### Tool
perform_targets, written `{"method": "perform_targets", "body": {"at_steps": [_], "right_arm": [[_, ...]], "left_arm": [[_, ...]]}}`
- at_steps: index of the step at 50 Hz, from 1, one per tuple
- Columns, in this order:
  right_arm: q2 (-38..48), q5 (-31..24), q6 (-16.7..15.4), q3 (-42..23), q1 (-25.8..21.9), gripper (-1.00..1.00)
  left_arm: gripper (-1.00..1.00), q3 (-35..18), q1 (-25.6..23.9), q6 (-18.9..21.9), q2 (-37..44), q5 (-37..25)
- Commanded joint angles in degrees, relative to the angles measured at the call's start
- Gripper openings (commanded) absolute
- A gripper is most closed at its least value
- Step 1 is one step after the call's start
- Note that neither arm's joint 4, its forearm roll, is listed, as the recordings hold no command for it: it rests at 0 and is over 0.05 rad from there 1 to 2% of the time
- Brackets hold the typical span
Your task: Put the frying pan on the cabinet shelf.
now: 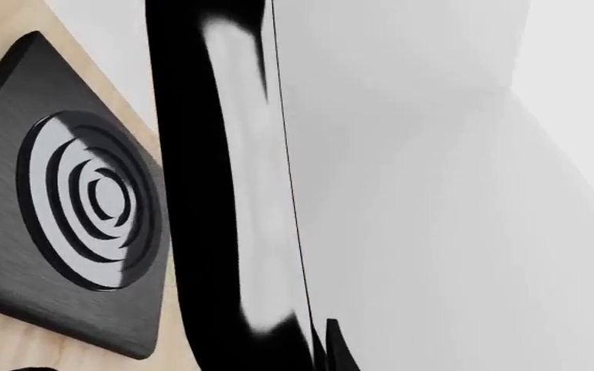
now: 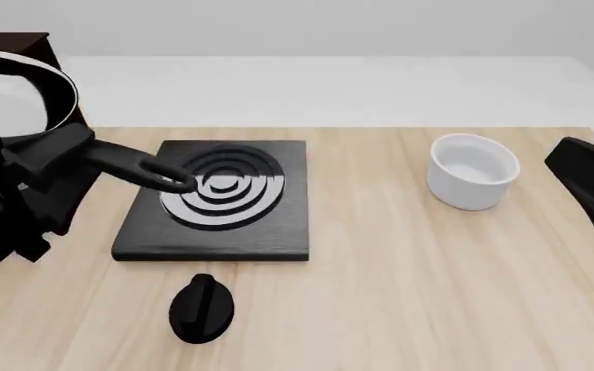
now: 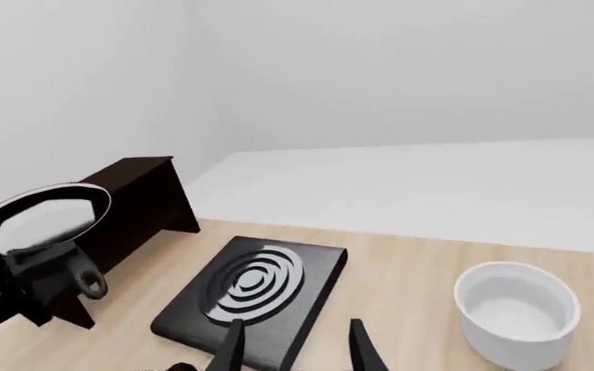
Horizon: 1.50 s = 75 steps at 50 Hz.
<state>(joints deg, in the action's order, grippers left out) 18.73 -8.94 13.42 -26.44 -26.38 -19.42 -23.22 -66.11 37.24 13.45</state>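
The frying pan is at the far left, its pale inside facing up and its long black handle slanting down over the stove plate. My left gripper is shut on the handle close to the pan body. The pan is at the height of the top of the dark cabinet, over its near end; I cannot tell whether it rests on a board. In the left wrist view the frying pan's glossy black wall fills the middle. My right gripper is open and empty at the table's right side, far from the pan.
A black square stove plate with grey rings lies left of centre on the pale tabletop. A black knob lies in front of it. A white pot stands right of centre, close to my right arm.
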Motion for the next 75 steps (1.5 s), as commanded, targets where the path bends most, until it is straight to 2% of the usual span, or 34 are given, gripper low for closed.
{"method": "perform_targets", "body": {"at_steps": [1,17,20,22,24,25,26,32,35,38,40,45,60,75], "right_arm": [[-1.72,-0.67,0.21,1.39,1.15,1.0],[-2.88,-2.24,0.06,0.47,1.75,1.0],[-3.44,-2.92,0.1,0.06,1.95,1.0],[-3.73,-3.62,-0.08,-0.47,2.18,1.0],[-4.35,-4.48,-0.09,-0.9,2.58,1.0],[-4.46,-4.6,-0.16,-0.94,2.6,1.0],[-4.81,-5.0,-0.29,-1.01,2.66,1.0],[-5.03,-5.0,-0.48,-0.38,2.49,1.0],[-4.85,-4.85,-0.66,-0.17,2.18,1.0],[-5.14,-5.01,-0.68,0.09,1.98,1.0],[-5.22,-5.17,-0.77,0.06,1.94,1.0],[-5.06,-5.15,-0.83,-0.08,1.82,1.0],[-4.56,-4.19,-0.99,0.92,1.49,1.0],[-4.32,-3.55,-0.86,2.11,1.36,1.0]], "left_arm": [[-1.0,-4.03,4.93,-1.22,8.27,7.81],[-1.0,-13.09,12.97,-0.98,18.94,10.38],[-1.0,-12.43,15.38,-5.7,23.11,15.45],[-1.0,-13.31,16.88,-6.52,25.52,16.86],[-1.0,-12.58,17.88,-9.73,28.7,20.63],[-1.0,-12.64,17.97,-9.8,29.07,20.57],[-1.0,-13.95,19.03,-8.24,29.69,19.58],[-1.0,-16.64,20.55,-9.67,32.83,20.57],[-1.0,-17.09,19.44,-11.25,33.65,22.33],[-1.0,-19.97,21.01,-11.01,35.9,21.01],[-1.0,-21.01,21.96,-12.38,36.53,21.59],[-1.0,-25.51,23.78,-10.82,36.82,17.97],[-1.0,-31.53,27.72,-11.84,42.14,18.06],[-1.0,-31.87,31.69,-13.83,46.54,21.67]]}}
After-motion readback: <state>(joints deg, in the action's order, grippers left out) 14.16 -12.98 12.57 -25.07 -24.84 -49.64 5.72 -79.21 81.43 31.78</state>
